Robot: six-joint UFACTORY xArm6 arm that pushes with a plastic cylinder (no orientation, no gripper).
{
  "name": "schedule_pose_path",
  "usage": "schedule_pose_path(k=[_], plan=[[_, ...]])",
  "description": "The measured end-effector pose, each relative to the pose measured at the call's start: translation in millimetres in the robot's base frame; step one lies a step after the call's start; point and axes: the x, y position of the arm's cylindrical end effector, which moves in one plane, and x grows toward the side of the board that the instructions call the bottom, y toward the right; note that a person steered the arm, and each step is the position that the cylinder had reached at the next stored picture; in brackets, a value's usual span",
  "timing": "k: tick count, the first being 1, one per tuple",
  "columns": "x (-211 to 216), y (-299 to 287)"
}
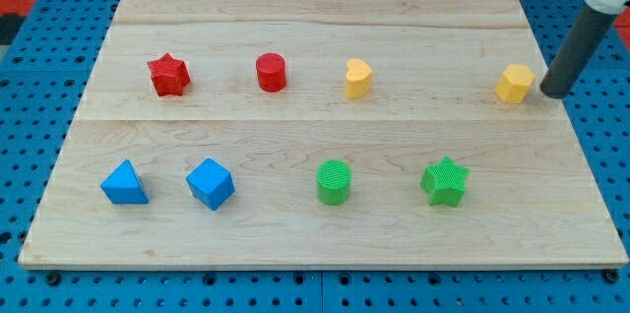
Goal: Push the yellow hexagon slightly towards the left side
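Note:
The yellow hexagon (pixel 515 84) sits near the board's right edge in the upper row. My tip (pixel 553 93) is just to the right of it, with a narrow gap between them. The dark rod rises from the tip toward the view's top right corner. A second yellow block (pixel 358 78), rounded on one side, sits left of the hexagon near the upper middle.
A red star (pixel 169 75) and a red cylinder (pixel 271 72) sit at upper left. A blue triangular block (pixel 124 183) and a blue cube (pixel 211 183) sit at lower left. A green cylinder (pixel 334 181) and a green star (pixel 445 180) sit at lower right. The wooden board (pixel 315 126) lies on blue pegboard.

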Motion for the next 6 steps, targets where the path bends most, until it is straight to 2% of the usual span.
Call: schedule_pose_path(k=[2, 3, 4, 6], plan=[[-2, -15], [51, 27], [92, 44], [110, 45]])
